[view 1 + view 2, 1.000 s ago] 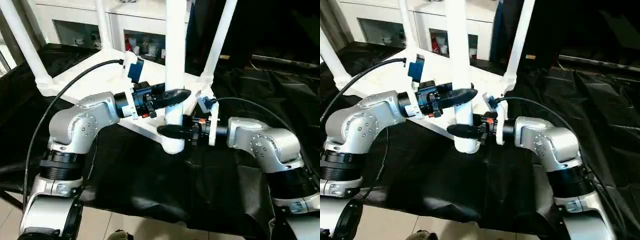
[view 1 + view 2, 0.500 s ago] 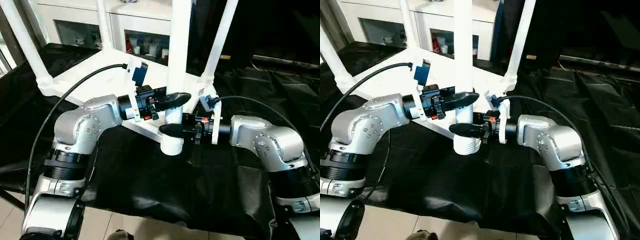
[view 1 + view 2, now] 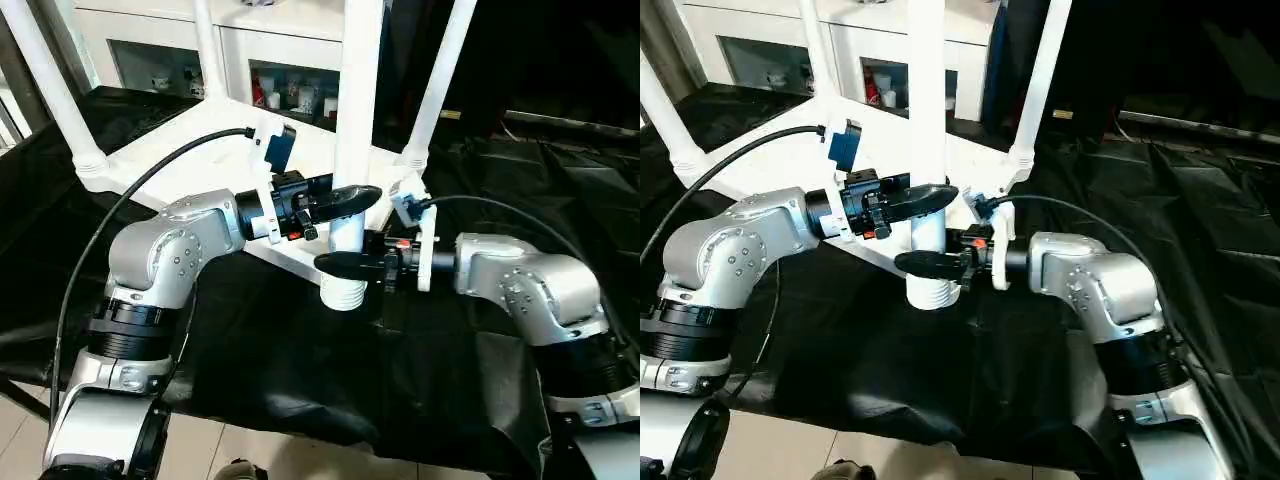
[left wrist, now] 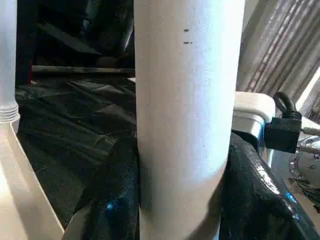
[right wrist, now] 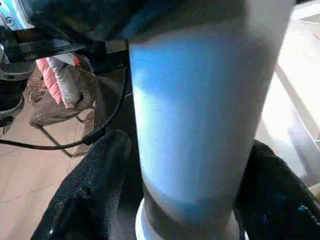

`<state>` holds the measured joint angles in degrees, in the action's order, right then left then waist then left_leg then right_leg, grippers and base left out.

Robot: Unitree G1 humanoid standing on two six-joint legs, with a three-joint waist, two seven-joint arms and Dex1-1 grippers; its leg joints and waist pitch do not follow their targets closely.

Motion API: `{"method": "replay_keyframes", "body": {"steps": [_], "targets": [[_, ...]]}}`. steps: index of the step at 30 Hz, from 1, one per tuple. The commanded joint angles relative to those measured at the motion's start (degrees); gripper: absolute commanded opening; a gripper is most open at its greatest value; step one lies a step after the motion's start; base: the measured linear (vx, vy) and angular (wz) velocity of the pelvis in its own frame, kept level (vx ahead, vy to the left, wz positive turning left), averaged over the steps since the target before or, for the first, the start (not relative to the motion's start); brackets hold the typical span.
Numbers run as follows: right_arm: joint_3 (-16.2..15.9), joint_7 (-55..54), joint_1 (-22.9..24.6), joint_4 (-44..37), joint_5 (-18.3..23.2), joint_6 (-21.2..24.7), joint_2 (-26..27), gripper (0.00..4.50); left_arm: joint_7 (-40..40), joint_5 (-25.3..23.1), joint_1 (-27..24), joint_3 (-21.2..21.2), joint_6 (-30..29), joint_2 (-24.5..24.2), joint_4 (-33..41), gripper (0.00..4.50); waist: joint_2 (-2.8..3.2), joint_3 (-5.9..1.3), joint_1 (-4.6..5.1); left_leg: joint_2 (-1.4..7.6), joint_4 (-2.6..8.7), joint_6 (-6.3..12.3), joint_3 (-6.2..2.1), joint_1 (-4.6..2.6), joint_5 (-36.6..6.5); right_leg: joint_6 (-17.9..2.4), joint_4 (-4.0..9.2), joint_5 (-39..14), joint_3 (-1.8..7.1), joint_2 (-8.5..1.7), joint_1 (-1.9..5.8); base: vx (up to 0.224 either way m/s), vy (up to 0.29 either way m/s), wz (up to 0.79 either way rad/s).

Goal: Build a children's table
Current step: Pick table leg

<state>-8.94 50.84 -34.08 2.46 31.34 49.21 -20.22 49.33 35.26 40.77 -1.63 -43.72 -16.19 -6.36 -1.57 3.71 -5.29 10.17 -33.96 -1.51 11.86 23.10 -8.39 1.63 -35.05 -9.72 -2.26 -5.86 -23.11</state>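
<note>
Left arm: the silver forearm reaches in from the left and runs nearly level toward the middle, ending in the left tool [image 3: 350,194].
Left tool: its black fingers [image 4: 107,210] sit on either side of the near leg [image 3: 356,120], pressed against the white tube, so it is grasping that leg.
Right arm: it comes in from the right, also about level, bringing the right tool [image 3: 345,264] in just under the left one.
Right tool: its fingers [image 5: 95,180] flank the same tube lower down, close above the ribbed threaded end [image 3: 343,293]; it looks clamped on the leg too.
Near leg: upright, held between both tools, its threaded end just at the near corner of the tabletop [image 3: 190,160]; it is not yet seated in a socket, the ribbed end shows below the fingers.
Table: the white top lies upside down on the black-draped desk [image 3: 300,360], with three other legs [image 3: 50,85] standing up from its corners.
Cut off: all the legs run out past the upper border, so their far ends cannot be seen.
Hard to make out: the right wrist picture is blurred around the tube.
Edges and room: the desk's near edge runs just below the arms, floor showing under it; open black cloth lies to the right, and a white cabinet [image 3: 280,60] stands behind the desk.
</note>
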Motion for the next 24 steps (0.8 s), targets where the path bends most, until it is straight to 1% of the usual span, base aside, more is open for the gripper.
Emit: {"method": "replay_keyframes", "body": {"steps": [1,2,3,4,6,7,8,11,13,14,15,16,17,18,19,20,21,22,23,24], "targets": [[0.2,-0.4,-1.0,0.1,-0.2,-0.1,0.0,2.57,0.0,0.0,0.9,-0.1,0.1,0.1,0.8,1.89,0.02,-4.56,-0.2,2.42,4.11,-4.15,-1.47,-2.22,-15.6,-10.7,3.82,-14.7,1.55,-2.16,1.84,0.0,0.0,0.0],[0.2,-0.4,-1.0,0.1,-0.2,-0.1,0.0,2.57,0.0,0.0,0.9,-0.1,0.0,0.1,0.8,1.89,-0.01,-4.59,-0.19,2.4,4.07,-4.15,-1.44,-2.2,-15.6,-10.7,3.8,-14.6,1.56,-2.15,1.85,0.0,0.0,0.0],[0.3,-0.3,-1.0,0.2,-0.2,0.0,0.1,2.33,0.0,0.1,0.9,-0.1,0.0,0.1,0.8,1.89,-0.07,-4.57,-0.19,2.4,4.08,-4.09,-1.43,-2.17,-15.5,-10.7,3.79,-14.5,1.56,-2.14,1.88,0.0,0.0,0.0],[0.3,-0.3,-1.0,0.3,-0.2,0.0,0.2,2.33,0.1,0.1,0.9,-0.1,0.0,0.1,0.8,1.89,-0.06,-4.59,-0.21,2.39,4.07,-4.04,-1.43,-2.17,-15.5,-10.7,3.78,-14.4,1.56,-2.15,1.89,0.0,0.0,0.0],[0.4,-0.3,-1.0,0.4,-0.3,0.0,0.2,2.12,0.2,0.0,0.9,-0.2,0.1,0.0,0.7,1.89,-0.08,-4.59,-0.22,2.38,4.05,-3.93,-1.43,-2.13,-15.2,-10.7,3.76,-14.4,1.56,-2.18,1.91,0.0,0.0,0.0],[0.4,-0.3,-1.1,0.5,-0.3,0.0,0.3,2.12,0.3,0.0,0.9,-0.2,0.1,0.0,0.7,1.89,-0.11,-4.58,-0.22,2.38,4.03,-3.87,-1.41,-2.09,-15.1,-10.7,3.8,-14.4,1.59,-2.21,1.92,0.0,0.0,0.0],[0.4,-0.4,-1.1,0.6,-0.3,-0.1,0.3,1.96,0.4,0.0,0.9,-0.2,0.0,0.0,0.7,1.89,-0.1,-4.58,-0.23,2.39,4.04,-3.83,-1.43,-2.1,-15.1,-10.6,3.79,-14.5,1.57,-2.2,1.93,0.0,0.0,0.0],[0.4,-0.3,-1.1,0.6,-0.2,-0.1,0.3,1.92,0.5,0.0,0.8,-0.2,0.0,0.0,0.8,1.89,-0.04,-4.59,-0.21,2.43,4.07,-3.96,-1.45,-2.2,-15.3,-10.6,3.77,-14.5,1.56,-2.16,1.86,0.0,0.0,0.0],[0.4,-0.3,-1.0,0.7,-0.2,-0.2,0.3,1.91,0.5,-0.4,0.8,-0.5,0.4,-0.1,0.9,1.89,-0.14,-4.58,-0.23,2.41,4.06,-3.93,-1.42,-2.16,-15.2,-10.6,3.78,-14.5,1.57,-2.16,1.87,0.0,0.0,0.0],[0.5,-0.5,-1.0,0.7,-0.3,-0.4,0.4,1.91,0.2,0.0,0.9,-0.3,-0.6,-0.1,1.2,1.89,-0.15,-4.57,-0.23,2.41,4.07,-3.89,-1.43,-2.15,-15.2,-10.6,3.79,-14.6,1.56,-2.17,1.9,0.0,0.0,0.0],[0.5,-0.6,-1.0,0.8,-0.4,-0.5,0.4,1.91,0.0,0.6,0.9,-0.1,-1.5,0.0,1.2,2.24,-0.13,-4.58,-0.21,2.39,4.05,-3.93,-1.41,-2.13,-15.1,-10.6,3.74,-14.5,1.56,-2.17,1.89,0.0,0.0,0.0],[0.5,-0.6,-1.0,0.8,-0.4,-0.5,0.5,1.91,-0.1,1.0,1.0,0.1,-2.2,0.1,1.3,2.45,-0.13,-4.57,-0.21,2.38,4.04,-3.92,-1.41,-2.13,-15.2,-10.6,3.76,-14.6,1.56,-2.18,1.88,0.0,0.0,0.0],[0.6,-0.8,-1.0,0.9,-0.5,-0.6,0.6,1.91,-0.6,1.5,1.1,0.7,-2.5,0.5,1.2,2.45,-0.16,-4.54,-0.2,2.38,4.05,-3.95,-1.42,-2.13,-15.4,-10.6,3.82,-15.1,1.56,-2.21,1.88,0.0,0.0,0.0],[0.7,-1.0,-1.0,1.1,-0.6,-0.8,0.7,1.91,-1.0,1.9,1.2,1.2,-2.6,0.9,0.9,2.62,-0.13,-4.57,-0.2,2.4,4.03,-4.01,-1.41,-2.15,-15.4,-10.7,3.77,-15.1,1.56,-2.22,1.88,0.0,0.0,0.0],[0.9,-1.3,-1.0,1.3,-0.7,-1.0,0.9,1.91,-1.4,2.2,1.3,1.7,-2.8,1.2,0.7,2.65,-0.22,-4.56,-0.2,2.4,4.03,-3.96,-1.42,-2.16,-15.4,-10.7,3.78,-15.1,1.55,-2.19,1.85,0.0,0.0,0.0],[1.3,-2.1,-0.9,1.6,-0.8,-1.2,1.4,1.91,-2.1,1.9,1.3,2.3,-1.3,1.7,0.4,2.68,-0.18,-4.55,-0.19,2.41,4.0,-3.94,-1.38,-2.14,-15.3,-10.9,3.85,-14.8,1.6,-2.24,1.79,0.0,0.0,0.0],[1.8,-2.9,-0.8,1.7,-0.8,-1.5,1.9,1.91,-3.5,1.1,1.3,3.3,1.3,2.6,-0.3,2.77,-0.06,-4.55,-0.23,2.42,4.02,-3.99,-1.43,-2.16,-15.4,-10.9,3.89,-15.0,1.57,-2.25,1.82,0.0,0.0,0.0],[2.0,-3.3,-0.8,1.8,-0.8,-1.7,2.2,1.91,-4.3,0.5,1.4,3.8,3.0,3.1,-0.7,2.91,-0.12,-4.53,-0.24,2.4,4.02,-3.99,-1.45,-2.1,-15.5,-10.7,4.03,-15.1,1.57,-2.23,1.84,0.0,0.0,0.0],[2.5,-4.0,-0.8,2.0,-0.8,-2.0,2.6,1.91,-5.0,0.8,1.5,5.0,4.3,3.9,-1.4,3.02,-0.17,-4.58,-0.21,2.45,4.05,-4.02,-1.49,-2.05,-15.7,-10.6,4.0,-15.0,1.56,-2.32,1.99,0.0,0.0,0.0],[3.0,-4.6,-0.7,2.2,-0.8,-2.2,2.9,1.91,-5.6,1.5,1.7,6.5,6.3,5.1,-1.9,3.02,-0.19,-4.55,-0.19,2.42,4.07,-4.04,-1.49,-2.02,-15.7,-10.5,4.07,-15.1,1.55,-2.3,1.95,0.0,0.0,0.0]]}}
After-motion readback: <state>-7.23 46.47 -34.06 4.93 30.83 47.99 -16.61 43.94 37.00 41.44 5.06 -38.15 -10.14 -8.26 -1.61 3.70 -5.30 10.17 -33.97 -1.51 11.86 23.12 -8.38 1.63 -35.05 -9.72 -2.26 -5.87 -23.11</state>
